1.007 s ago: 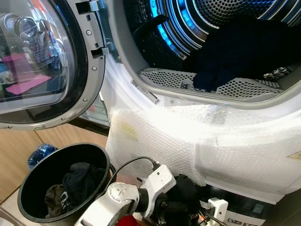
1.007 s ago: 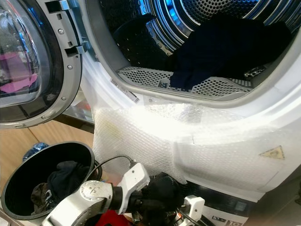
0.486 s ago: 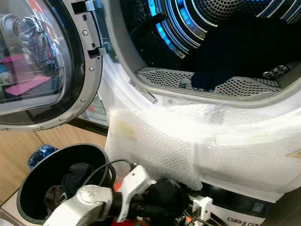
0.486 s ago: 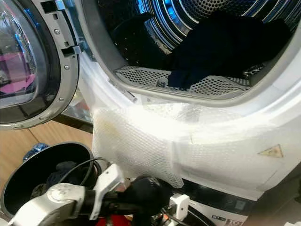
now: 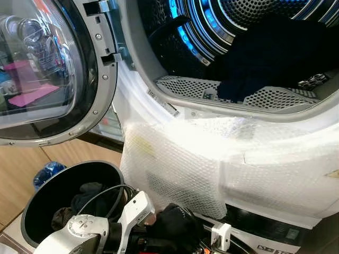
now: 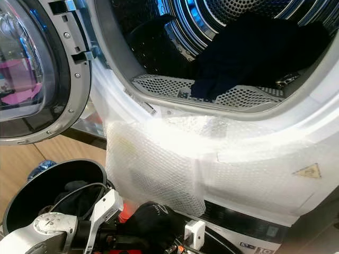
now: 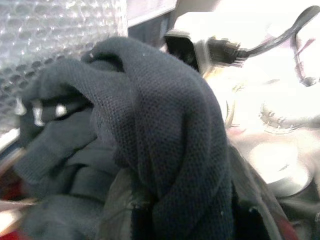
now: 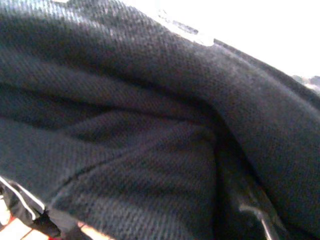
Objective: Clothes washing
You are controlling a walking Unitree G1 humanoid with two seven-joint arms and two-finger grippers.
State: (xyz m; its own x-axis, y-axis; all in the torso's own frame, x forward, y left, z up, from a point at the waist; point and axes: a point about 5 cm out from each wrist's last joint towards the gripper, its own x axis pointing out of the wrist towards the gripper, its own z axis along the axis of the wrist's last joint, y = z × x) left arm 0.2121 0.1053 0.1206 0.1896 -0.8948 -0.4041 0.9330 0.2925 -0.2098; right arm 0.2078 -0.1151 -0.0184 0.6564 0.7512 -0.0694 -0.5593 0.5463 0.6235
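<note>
The washing machine's drum stands open, with a pile of dark clothes (image 5: 275,58) lying just inside the perforated rim (image 5: 265,98). Low in front of the machine, my left gripper (image 5: 163,238) is shut on a bunched dark knit garment (image 5: 177,222), which hides its fingers. The same garment (image 7: 165,140) bulges close to the left wrist camera. My right arm's white wrist part (image 5: 220,235) sits just right of the bundle, and dark fabric (image 8: 150,125) presses against the right wrist camera. A black bucket (image 5: 39,198) at lower left holds more dark clothes (image 5: 87,193).
The round glass door (image 5: 47,69) hangs open to the left. Bubble wrap (image 5: 180,164) covers the machine's white front below the opening. A blue object (image 5: 48,172) is in front of the wooden cabinet beside the bucket. A black cable (image 5: 106,196) loops over my left arm.
My left arm has pulled back to the left, drawing the dark garment with it away from the bubble wrap. The right wrist part followed leftwards.
</note>
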